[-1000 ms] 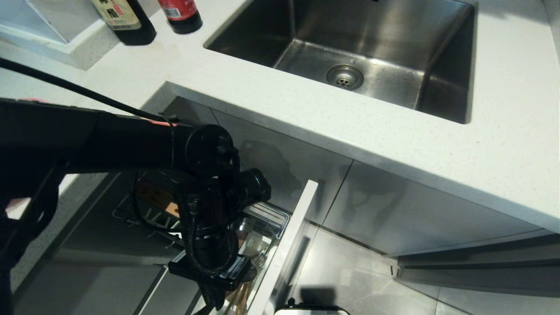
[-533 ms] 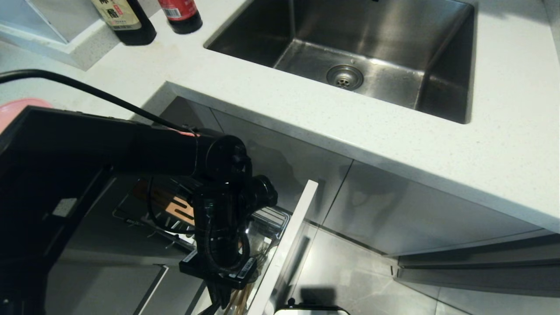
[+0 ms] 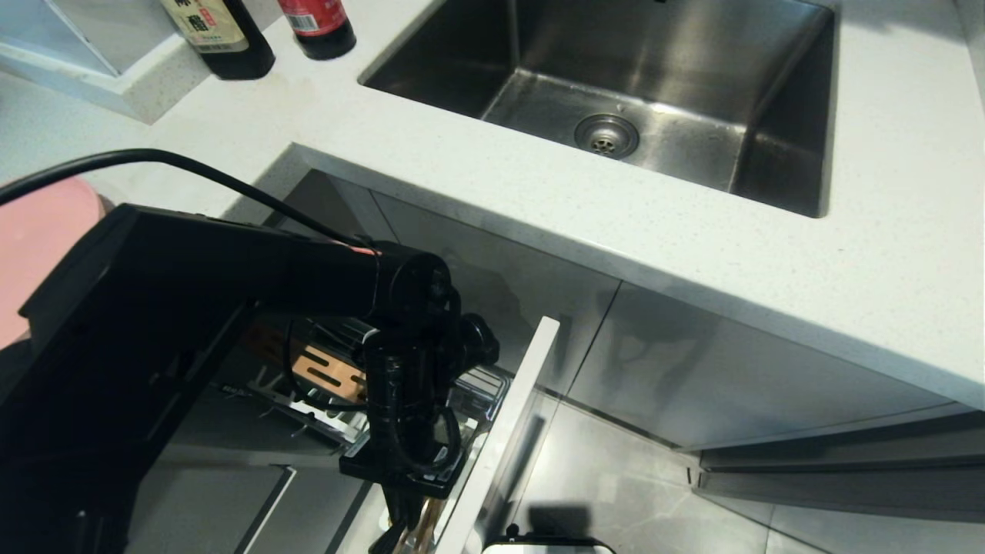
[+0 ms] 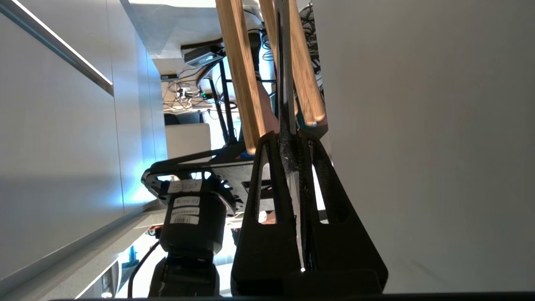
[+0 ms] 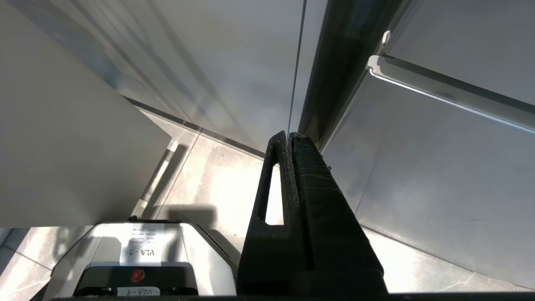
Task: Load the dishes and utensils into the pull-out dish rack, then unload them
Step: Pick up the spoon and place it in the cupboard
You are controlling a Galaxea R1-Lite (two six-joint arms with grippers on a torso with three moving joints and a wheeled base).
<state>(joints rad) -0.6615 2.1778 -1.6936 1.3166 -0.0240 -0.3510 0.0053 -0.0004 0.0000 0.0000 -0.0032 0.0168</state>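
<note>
Left gripper (image 4: pixel 288 138) clamped on spoon (image 4: pixel 285 62) handle between chopsticks (image 4: pixel 240 75) — lower centre of frame; right gripper (image 5: pixel 290 138) closed, empty.

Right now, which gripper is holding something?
The left gripper, shut on the grey spoon between the chopsticks; the right gripper is shut, holding nothing.

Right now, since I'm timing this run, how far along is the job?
Done: rack pulled out, chopsticks standing in it. In hand: left gripper shut on the spoon beside them. Left: pink plate sits on the counter; bowl unseen. Right gripper parked, shut.
</note>
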